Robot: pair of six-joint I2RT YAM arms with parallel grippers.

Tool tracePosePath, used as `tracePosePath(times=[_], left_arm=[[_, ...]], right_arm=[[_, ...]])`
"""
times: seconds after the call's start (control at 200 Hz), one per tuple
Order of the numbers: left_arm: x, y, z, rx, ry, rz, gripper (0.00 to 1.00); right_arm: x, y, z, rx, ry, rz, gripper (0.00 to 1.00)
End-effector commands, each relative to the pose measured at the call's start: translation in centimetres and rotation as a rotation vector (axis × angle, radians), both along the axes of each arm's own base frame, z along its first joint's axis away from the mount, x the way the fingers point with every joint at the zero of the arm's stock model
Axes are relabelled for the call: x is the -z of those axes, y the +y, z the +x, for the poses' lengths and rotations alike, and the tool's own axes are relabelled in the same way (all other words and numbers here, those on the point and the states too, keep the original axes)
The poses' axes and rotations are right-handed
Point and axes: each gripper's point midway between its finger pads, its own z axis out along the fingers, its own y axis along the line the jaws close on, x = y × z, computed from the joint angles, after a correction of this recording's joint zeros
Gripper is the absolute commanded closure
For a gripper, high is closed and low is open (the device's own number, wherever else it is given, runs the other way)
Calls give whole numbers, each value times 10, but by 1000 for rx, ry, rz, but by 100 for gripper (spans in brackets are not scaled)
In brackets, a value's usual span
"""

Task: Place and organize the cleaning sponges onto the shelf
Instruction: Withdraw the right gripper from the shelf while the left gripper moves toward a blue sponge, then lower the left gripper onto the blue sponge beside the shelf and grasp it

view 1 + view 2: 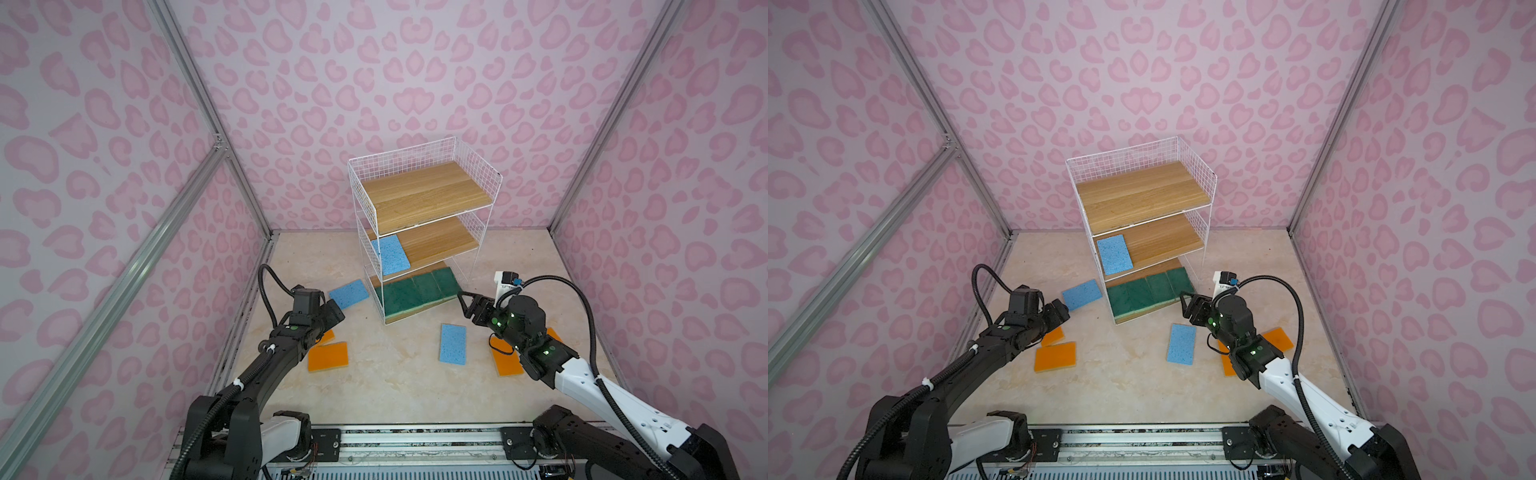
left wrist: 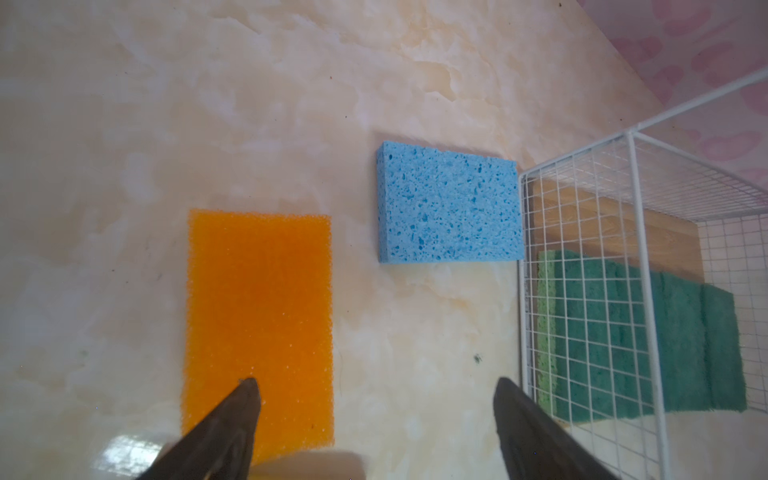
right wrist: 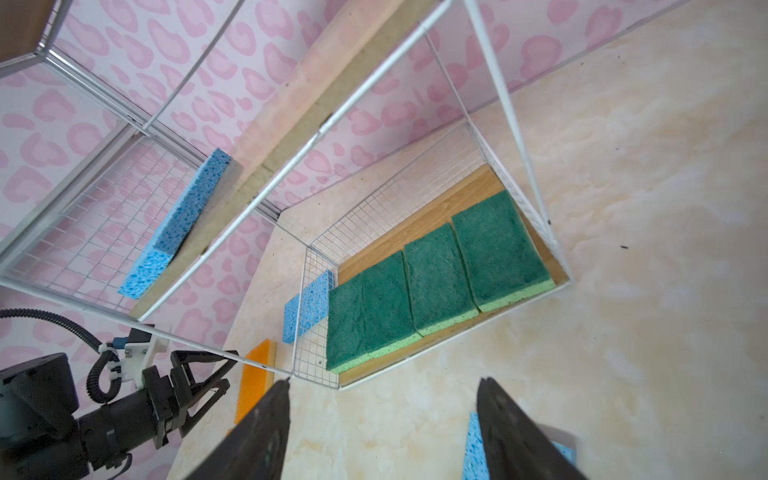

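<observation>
Tools gape empty, my left tool (image 2: 374, 380) by a flat orange sponge (image 2: 259, 324), my right tool (image 3: 384, 380) facing the white wire-and-oak shelf (image 1: 424, 191) holding four green-topped sponges (image 1: 419, 291) and one porous blue sponge (image 1: 388, 255); six more wait on the marbled desk (image 1: 395, 386).

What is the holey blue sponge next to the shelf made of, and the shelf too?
Blue sponge: probably soft cellulose foam, matte, full of uneven pores. Shelf: thin white wire grid, likely coated metal; boards look like light wood with grain streaks.
</observation>
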Motion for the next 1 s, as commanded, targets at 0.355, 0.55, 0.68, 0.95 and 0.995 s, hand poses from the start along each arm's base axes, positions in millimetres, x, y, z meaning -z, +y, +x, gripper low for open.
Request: tracePosePath(times=[0.355,0.55,0.68,0.95,0.995], left_arm=[[5,7,48,-37,3,17,25],[4,5,68,-36,0,17,28],[12,3,79,-30,18,13,28],[30,-3,93,-12,46,0,34],[31,-4,96,-7,49,0,35]], right_arm=[[19,-15,2,-3,27,42,28],[25,-19,3,5,38,38,28],[29,-19,6,4,46,42,28],[37,-19,10,7,68,41,28],[37,-18,11,5,70,43,28]])
